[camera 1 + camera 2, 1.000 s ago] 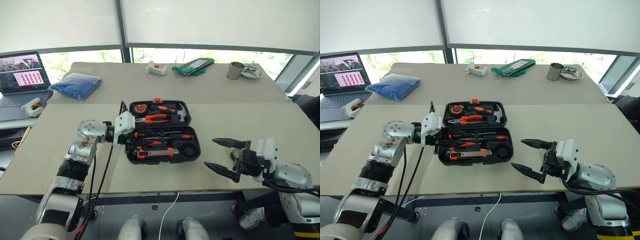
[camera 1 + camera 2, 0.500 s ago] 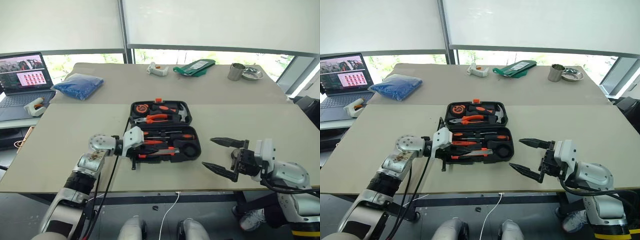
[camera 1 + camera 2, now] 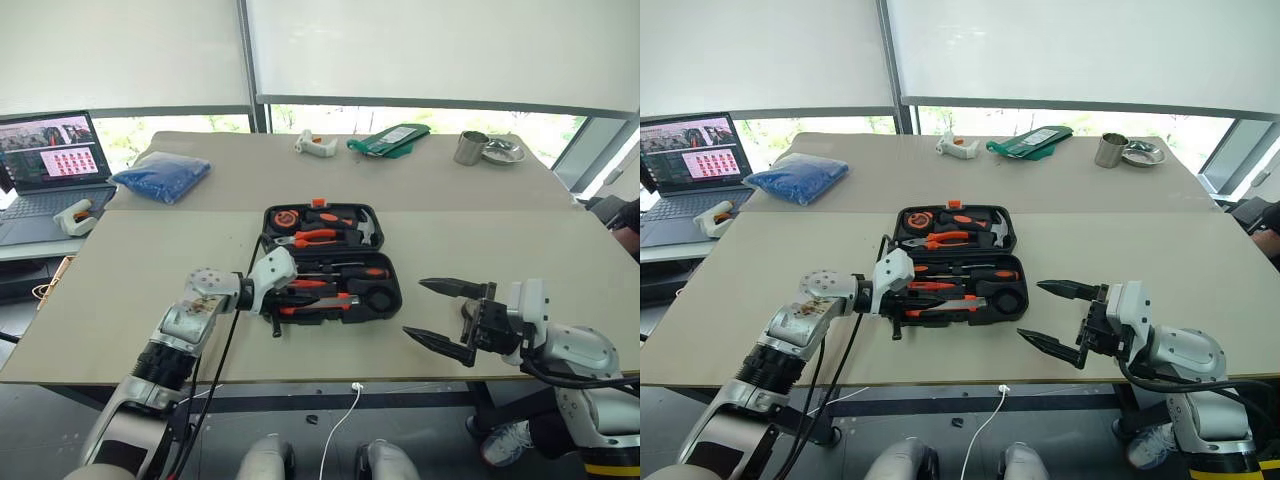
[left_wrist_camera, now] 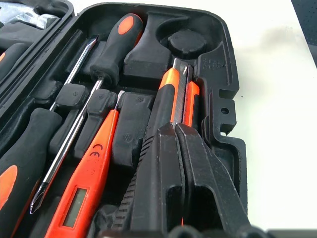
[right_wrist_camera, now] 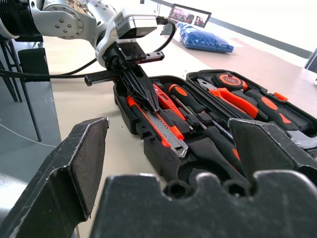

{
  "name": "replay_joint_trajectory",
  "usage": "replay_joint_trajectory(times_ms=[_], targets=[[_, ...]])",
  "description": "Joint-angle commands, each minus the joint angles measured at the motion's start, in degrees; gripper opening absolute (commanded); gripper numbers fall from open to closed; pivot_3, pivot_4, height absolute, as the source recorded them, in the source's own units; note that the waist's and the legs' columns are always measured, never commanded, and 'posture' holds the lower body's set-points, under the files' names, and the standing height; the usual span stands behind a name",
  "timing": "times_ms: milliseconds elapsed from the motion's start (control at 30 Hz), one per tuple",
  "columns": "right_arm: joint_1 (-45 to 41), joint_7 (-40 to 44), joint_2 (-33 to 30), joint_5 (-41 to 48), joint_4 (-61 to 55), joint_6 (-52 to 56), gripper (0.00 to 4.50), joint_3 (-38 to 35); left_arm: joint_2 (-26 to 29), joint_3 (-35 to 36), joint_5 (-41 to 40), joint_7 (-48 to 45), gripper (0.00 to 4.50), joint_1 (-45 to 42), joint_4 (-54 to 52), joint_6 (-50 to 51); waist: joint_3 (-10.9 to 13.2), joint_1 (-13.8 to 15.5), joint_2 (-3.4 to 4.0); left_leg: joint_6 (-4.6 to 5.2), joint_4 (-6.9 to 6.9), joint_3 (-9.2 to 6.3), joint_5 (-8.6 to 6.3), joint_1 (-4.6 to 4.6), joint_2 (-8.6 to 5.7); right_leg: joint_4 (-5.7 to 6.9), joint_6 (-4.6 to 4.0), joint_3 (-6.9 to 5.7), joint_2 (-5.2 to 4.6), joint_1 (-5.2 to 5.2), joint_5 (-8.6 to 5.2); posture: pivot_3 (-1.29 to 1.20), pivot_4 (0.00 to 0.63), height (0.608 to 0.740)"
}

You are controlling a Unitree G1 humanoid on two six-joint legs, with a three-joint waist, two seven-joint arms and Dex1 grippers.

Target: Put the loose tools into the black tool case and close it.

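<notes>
Lowered and swung toward the case's near-left corner since a second ago, left tool (image 4: 178, 163) now with fingers pressed together, tip resting over the near end of the orange-and-black utility knife (image 4: 174, 101). Apparently nudging or pressing the knife down into its moulded slot rather than carrying anything; nothing pinched between the fingers. Unchanged over that second, right tool (image 3: 445, 318) spread wide and empty, hovering above the counter (image 3: 150, 270) just right of the case, probably waiting to help shut the lid.

Outward from the left tool: black tool case (image 3: 385, 305) lying open in the middle of the counter, lid laid fully back with the small orange latch (image 3: 316, 201) at its far edge. Near half holding the knife, a slim orange screwdriver (image 4: 86, 183) and a black-and-orange screwdriver (image 4: 106, 54), the screwdrivers seated in slots, the knife not yet fully down. Round recess (image 4: 185, 42) at the far end of the knife's row looking empty from the left wrist view; grey roll still on the counter, partly hidden by the right tool. Judged nearly done, loose roll still to go in, then lid closing.

Head views giving the surroundings: laptop (image 3: 45, 160), blue bag (image 3: 160, 175), white glue gun (image 3: 315, 145), metal cup (image 3: 468, 147) at the far edge. Right wrist view alone showing the left tool from the side, angled down onto the knife (image 5: 163, 130).
</notes>
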Motion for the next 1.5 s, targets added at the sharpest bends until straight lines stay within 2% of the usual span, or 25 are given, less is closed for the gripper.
replay_joint_trajectory(times_ms=[33,167,300,633,767,867,1067,1200,1300,1400,1500], targets=[[-0.4,-0.4,-0.5,1.7,-2.0,0.3,4.5,-1.6,-1.6,2.2,-1.1,1.4,0.1,-0.3,0.4,-7.1,0.0,0.0,-0.01,0.0,0.0,0.0,0.0,-0.06,0.0,-0.02,0.0,0.0,-0.01,-0.03,0.0,0.0,0.15,0.74],[-0.3,-0.5,-0.4,1.7,-2.0,0.2,4.5,-1.7,-2.3,4.0,-2.9,0.8,0.1,-1.6,-0.7,-10.3,0.0,-0.1,-0.03,0.4,0.0,0.01,0.21,-0.29,-0.01,-0.09,0.08,0.0,0.01,-0.2,0.05,0.0,0.15,0.74],[-0.1,-0.8,-0.3,1.7,-2.2,0.1,4.5,-1.6,-1.3,2.8,-1.2,0.5,0.1,-1.1,-0.1,-10.5,0.0,-0.2,-0.03,0.44,-0.03,0.02,0.17,-0.45,-0.02,-0.09,0.39,-0.01,0.04,-0.37,0.15,0.0,0.15,0.74],[0.5,-0.6,-0.7,1.8,-1.9,0.3,4.5,-2.2,-0.4,-1.5,3.0,-0.1,0.1,0.6,2.2,-10.5,0.0,-0.1,-0.04,0.45,-0.02,0.06,0.16,-0.68,-0.03,-0.08,0.43,0.0,0.06,-0.64,0.13,0.0,0.15,0.74],[0.3,-0.8,-0.7,1.7,-1.9,0.5,4.5,-2.0,-0.7,-3.6,6.6,2.8,0.1,0.8,5.4,-6.8,0.0,-0.1,-0.03,0.45,-0.03,0.06,0.15,-0.63,-0.02,-0.08,0.42,0.0,0.06,-0.6,0.13,0.0,0.15,0.74],[0.0,-1.0,-0.7,1.7,-2.1,0.8,4.5,-1.8,-2.7,-2.7,6.0,6.4,0.1,0.5,7.5,-1.3,0.0,0.0,-0.01,0.45,-0.02,0.02,0.16,-0.48,-0.02,-0.09,0.42,-0.01,0.04,-0.41,0.12,0.0,0.15,0.74],[0.0,-1.1,-1.2,1.9,-2.3,1.3,4.5,-2.5,-1.4,-5.1,5.4,2.1,0.1,2.4,5.7,1.6,0.0,-0.2,0.02,0.0,-0.03,-0.01,-0.1,-0.03,0.0,-0.12,0.09,-0.02,-0.02,0.02,-0.08,0.0,0.15,0.74],[0.7,-1.3,-1.7,1.9,-2.4,1.7,4.5,-3.5,-1.5,-3.3,3.2,0.8,0.1,3.4,5.0,-1.6,-0.2,-0.2,0.24,0.08,-0.09,-0.01,-0.06,-0.01,0.0,-0.12,0.1,-0.01,-0.01,0.01,-0.09,0.0,0.15,0.74],[2.4,-2.3,-2.2,1.9,-3.0,1.9,4.5,-5.8,-3.5,1.9,-1.2,2.0,0.1,3.3,4.4,-7.2,-0.2,-0.2,0.24,0.38,-0.14,0.0,0.08,-0.06,0.0,-0.11,0.24,-0.01,0.02,-0.05,-0.1,0.0,0.15,0.74],[5.6,-4.0,-2.3,1.8,-2.9,1.0,4.5,-10.0,-3.1,6.1,-4.3,0.3,0.81,3.0,3.8,-14.6,-0.2,-0.2,0.21,0.41,-0.17,0.01,0.04,-0.21,-0.01,-0.11,0.35,-0.02,0.02,-0.19,-0.08,0.0,0.15,0.74],[10.0,-5.3,-1.8,1.4,-0.4,-0.3,4.5,-15.3,-3.0,10.9,-11.1,-3.5,1.92,3.0,0.8,-18.0,-0.2,0.0,0.2,0.42,-0.13,0.01,0.03,-0.49,-0.01,-0.12,0.35,-0.06,0.0,-0.41,-0.06,0.0,0.15,0.74]])
